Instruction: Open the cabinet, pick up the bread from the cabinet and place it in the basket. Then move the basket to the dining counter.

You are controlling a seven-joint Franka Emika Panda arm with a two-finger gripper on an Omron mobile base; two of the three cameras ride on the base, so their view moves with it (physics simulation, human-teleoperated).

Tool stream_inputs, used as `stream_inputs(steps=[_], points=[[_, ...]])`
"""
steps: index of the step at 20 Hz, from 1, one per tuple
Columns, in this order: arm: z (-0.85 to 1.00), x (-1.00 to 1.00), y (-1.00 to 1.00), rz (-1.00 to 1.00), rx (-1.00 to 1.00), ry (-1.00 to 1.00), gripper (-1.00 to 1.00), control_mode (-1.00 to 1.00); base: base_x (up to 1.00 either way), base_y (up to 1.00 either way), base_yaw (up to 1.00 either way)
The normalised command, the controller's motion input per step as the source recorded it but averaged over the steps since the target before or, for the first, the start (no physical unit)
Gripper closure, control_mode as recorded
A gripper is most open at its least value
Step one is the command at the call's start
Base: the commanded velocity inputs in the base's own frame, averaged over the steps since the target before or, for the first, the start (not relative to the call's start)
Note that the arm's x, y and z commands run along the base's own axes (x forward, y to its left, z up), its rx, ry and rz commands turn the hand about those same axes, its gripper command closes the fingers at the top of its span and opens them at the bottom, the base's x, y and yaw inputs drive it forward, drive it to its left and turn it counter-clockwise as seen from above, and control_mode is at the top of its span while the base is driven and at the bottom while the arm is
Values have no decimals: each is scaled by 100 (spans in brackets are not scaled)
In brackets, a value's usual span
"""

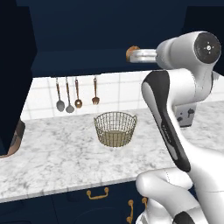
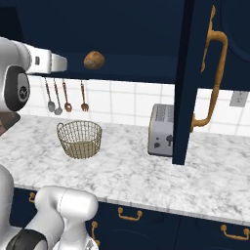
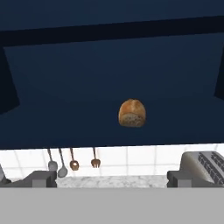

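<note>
The cabinet (image 2: pixel 146 34) stands open, and its right door (image 2: pixel 229 73) with a long brass handle is swung out toward me. The bread (image 2: pixel 93 60), a small golden-brown loaf, lies on the bottom shelf inside. It shows ahead of the hand (image 3: pixel 131 113), and as a brown edge past the wrist (image 1: pixel 131 52). My gripper (image 3: pixel 111 179) is open, level with the shelf and short of the bread, with nothing between its fingers. The brass wire basket (image 1: pixel 115 128) (image 2: pixel 79 139) stands empty on the marble counter below the cabinet. The dining counter is out of view.
A silver toaster (image 2: pixel 161 129) sits on the counter (image 1: pixel 57 157) to the right of the basket, next to the open door's edge. Several utensils (image 1: pixel 74 94) hang on the tiled wall behind the basket. The cabinet's left door (image 1: pixel 13 87) hangs open at the far left.
</note>
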Motion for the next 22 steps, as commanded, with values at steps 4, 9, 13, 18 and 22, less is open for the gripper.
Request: stream_inputs(steps=[4, 9, 13, 18, 22], points=[[-1, 0, -13, -1, 0, 0, -100, -100, 0, 0, 0], [-6, 0, -6, -1, 0, 0, -100, -100, 0, 0, 0], [-21, 30, -28, -4, 2, 0, -100, -100, 0, 0, 0], [-25, 55, -32, 0, 8, 1, -100, -100, 0, 0, 0], [-6, 50, -1, 0, 1, 9, -100, -100, 0, 0, 0]])
